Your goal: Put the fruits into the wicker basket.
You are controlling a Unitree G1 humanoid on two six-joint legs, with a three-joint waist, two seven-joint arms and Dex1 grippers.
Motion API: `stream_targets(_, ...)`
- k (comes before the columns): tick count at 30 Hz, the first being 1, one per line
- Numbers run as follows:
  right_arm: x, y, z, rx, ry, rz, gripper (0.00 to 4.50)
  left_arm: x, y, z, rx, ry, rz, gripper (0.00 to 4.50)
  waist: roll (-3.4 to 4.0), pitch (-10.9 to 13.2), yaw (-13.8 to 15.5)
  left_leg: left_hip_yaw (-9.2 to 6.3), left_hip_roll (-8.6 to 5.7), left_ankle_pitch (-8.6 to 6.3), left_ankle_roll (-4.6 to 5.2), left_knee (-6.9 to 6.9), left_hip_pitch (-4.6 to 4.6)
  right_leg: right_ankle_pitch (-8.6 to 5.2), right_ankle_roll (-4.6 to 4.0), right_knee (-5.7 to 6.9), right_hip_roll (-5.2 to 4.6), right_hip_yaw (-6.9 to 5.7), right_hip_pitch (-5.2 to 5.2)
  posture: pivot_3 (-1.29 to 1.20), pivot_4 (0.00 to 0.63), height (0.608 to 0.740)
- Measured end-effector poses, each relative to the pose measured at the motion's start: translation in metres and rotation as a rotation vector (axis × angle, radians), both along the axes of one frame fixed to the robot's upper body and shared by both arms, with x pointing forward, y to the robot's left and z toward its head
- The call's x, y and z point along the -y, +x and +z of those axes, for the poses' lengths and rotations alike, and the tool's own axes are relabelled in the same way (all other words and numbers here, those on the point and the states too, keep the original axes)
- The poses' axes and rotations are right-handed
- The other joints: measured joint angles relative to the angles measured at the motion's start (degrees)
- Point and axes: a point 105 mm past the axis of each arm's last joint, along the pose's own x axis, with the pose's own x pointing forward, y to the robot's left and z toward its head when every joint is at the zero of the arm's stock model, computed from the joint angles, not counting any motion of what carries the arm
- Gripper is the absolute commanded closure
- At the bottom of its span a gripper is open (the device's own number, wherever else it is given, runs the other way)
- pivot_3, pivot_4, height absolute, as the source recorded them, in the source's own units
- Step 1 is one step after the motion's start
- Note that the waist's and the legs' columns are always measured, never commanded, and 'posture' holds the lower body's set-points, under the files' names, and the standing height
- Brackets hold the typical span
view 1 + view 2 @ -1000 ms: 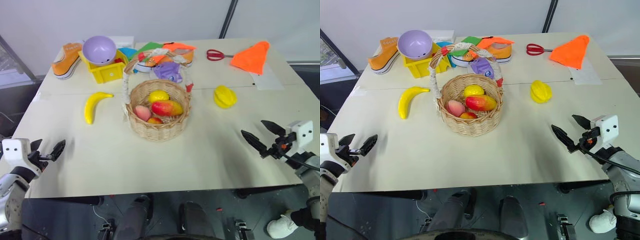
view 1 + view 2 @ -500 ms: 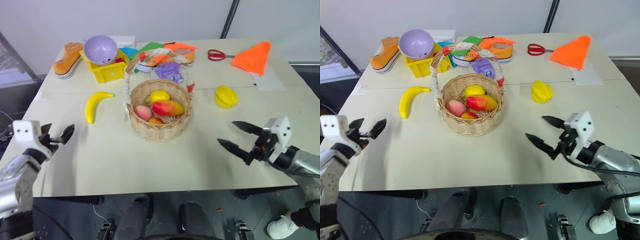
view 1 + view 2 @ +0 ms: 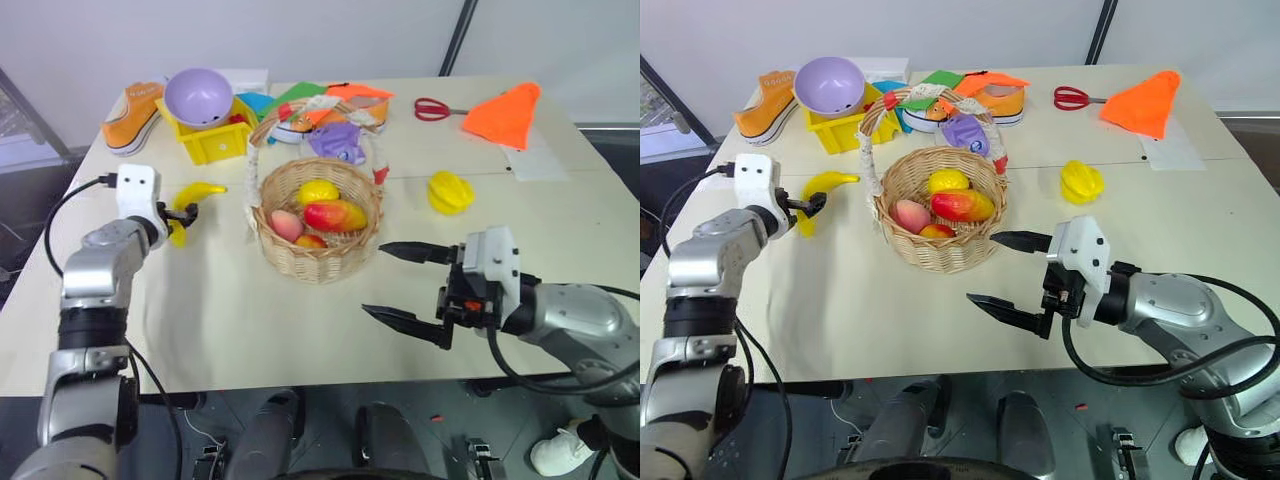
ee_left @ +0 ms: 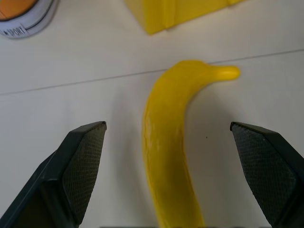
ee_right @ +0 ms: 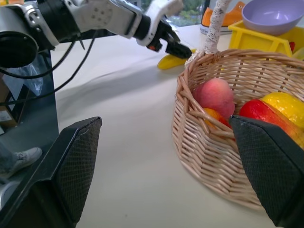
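The wicker basket point(image 3: 318, 250) stands mid-table and holds a lemon point(image 3: 318, 191), a red-yellow mango point(image 3: 335, 215) and a pinkish peach point(image 3: 286, 224). A yellow banana point(image 4: 171, 137) lies on the table to its left. My left gripper point(image 3: 180, 214) is open at the banana's near end, one finger on each side of it. A ridged yellow fruit point(image 3: 450, 192) sits to the right of the basket. My right gripper point(image 3: 372, 279) is open, level and pointing left, just in front of the basket's right side, with nothing in it.
At the back left a yellow bin point(image 3: 215, 142) carries a lilac bowl point(image 3: 198, 97), with an orange shoe point(image 3: 130, 115) beside it. Behind the basket lie a purple toy point(image 3: 336, 142), coloured papers and another shoe. Red scissors point(image 3: 432, 108) and an orange cloth cone point(image 3: 508, 115) are at the back right.
My left arm has reached forward from the table's near edge to the banana. The right arm has swung left from the right edge to the basket's front. Both grippers stayed open.
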Motion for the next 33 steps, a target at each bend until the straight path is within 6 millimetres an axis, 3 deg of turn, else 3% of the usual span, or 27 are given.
stream_targets(2, -0.001, 0.001, -0.001, 0.013, 0.003, -0.005, 0.02, 0.002, 0.003, -0.008, -0.042, -0.012, 0.004, 0.0, -0.01, 0.0, 0.0, -0.01, -0.01, 0.01, 0.01, 0.01, -0.01, 0.02, 0.04, 0.0, 0.0, -0.01, 0.01, 0.0, 0.15, 0.74)
stream_targets(5, -0.001, 0.002, -0.001, 0.028, 0.002, -0.016, 0.0, 0.002, 0.003, -0.021, -0.088, -0.03, 0.011, 0.88, -0.01, 0.0, 0.0, -0.02, -0.02, 0.01, 0.01, 0.05, 0.0, 0.03, 0.05, 0.02, 0.0, -0.01, 0.02, 0.0, 0.15, 0.74)
stream_targets(10, -0.003, 0.002, -0.004, 0.036, 0.0, -0.016, 0.0, -0.001, 0.005, -0.019, -0.075, -0.074, 0.04, 3.5, -0.04, 0.0, -0.1, -0.05, -0.02, 0.01, 0.01, 0.15, 0.0, 0.05, 0.07, 0.04, 0.0, -0.03, 0.07, 0.0, 0.15, 0.74)
stream_targets(11, -0.004, 0.002, -0.004, 0.038, -0.001, -0.015, 0.0, -0.001, 0.006, -0.017, -0.072, -0.075, 0.04, 3.81, -0.04, 0.0, 0.0, -0.05, -0.02, 0.01, 0.01, 0.16, 0.0, 0.05, 0.07, 0.04, -0.01, -0.04, 0.08, 0.0, 0.15, 0.74)
stream_targets(15, -0.004, 0.003, -0.004, 0.05, -0.009, -0.021, 0.0, -0.007, 0.004, -0.015, -0.068, -0.052, 0.051, 3.88, -0.07, 0.0, 0.0, -0.06, -0.03, 0.01, 0.01, 0.18, 0.0, 0.06, 0.08, 0.04, 0.0, -0.04, 0.09, 0.0, 0.15, 0.74)
stream_targets(17, -0.003, 0.003, -0.005, 0.05, -0.013, -0.025, 0.0, -0.017, -0.006, -0.009, -0.034, -0.011, 0.042, 3.88, -0.08, 0.0, -0.5, -0.05, -0.02, 0.01, 0.01, 0.16, 0.0, 0.06, 0.08, 0.04, -0.01, 0.0, 0.07, 0.0, 0.15, 0.74)
stream_targets(20, 0.004, 0.006, -0.007, 0.046, -0.024, -0.054, 0.0, -0.032, -0.032, 0.006, 0.067, -0.025, -0.03, 3.88, -0.08, 0.0, -1.0, -0.05, 0.02, 0.01, 0.0, 0.06, 0.0, 0.05, 0.05, 0.04, 0.0, 0.04, 0.0, 0.0, 0.15, 0.74)
stream_targets(22, 0.01, 0.01, -0.007, 0.044, -0.03, -0.075, 0.0, -0.028, -0.059, 0.024, 0.149, -0.073, -0.191, 3.88, -0.08, 0.0, -1.1, -0.05, 0.03, -0.02, -0.03, 0.07, -0.02, 0.04, 0.01, 0.02, -0.02, 0.04, 0.02, 0.0, 0.15, 0.74)
stream_targets(24, 0.024, 0.018, -0.005, 0.041, -0.043, -0.122, 0.0, -0.002, -0.093, 0.046, 0.169, -0.134, -0.454, 3.88, -0.04, 0.0, -1.3, -0.05, 0.02, -0.08, -0.09, 0.1, -0.01, -0.05, -0.28, -0.13, -0.03, 0.04, 0.09, 0.0, 0.15, 0.74)
stream_targets(28, 0.04, 0.031, 0.0, 0.055, -0.038, -0.162, 0.0, 0.049, -0.13, 0.067, 0.104, -0.157, -0.779, 3.88, 0.07, 0.0, -0.5, -0.05, 0.02, -0.09, -0.08, 0.12, 0.07, -0.04, -0.34, -0.2, -0.04, 0.08, 0.21, 0.0, 0.15, 0.74)
stream_targets(30, 0.047, 0.039, 0.001, 0.06, -0.039, -0.192, 0.0, 0.078, -0.135, 0.069, 0.073, -0.149, -0.886, 3.88, 0.1, 0.0, 0.0, -0.04, 0.01, -0.1, -0.08, 0.13, 0.07, -0.05, -0.34, -0.2, -0.04, 0.09, 0.2, 0.0, 0.15, 0.74)
stream_targets(33, 0.058, 0.048, -0.001, 0.059, -0.046, -0.234, 0.0, 0.113, -0.124, 0.074, 0.085, -0.135, -0.937, 3.88, 0.08, 0.0, 0.1, -0.04, 0.0, -0.08, -0.06, 0.16, 0.04, -0.04, -0.32, -0.2, -0.03, 0.08, 0.17, 0.0, 0.15, 0.74)
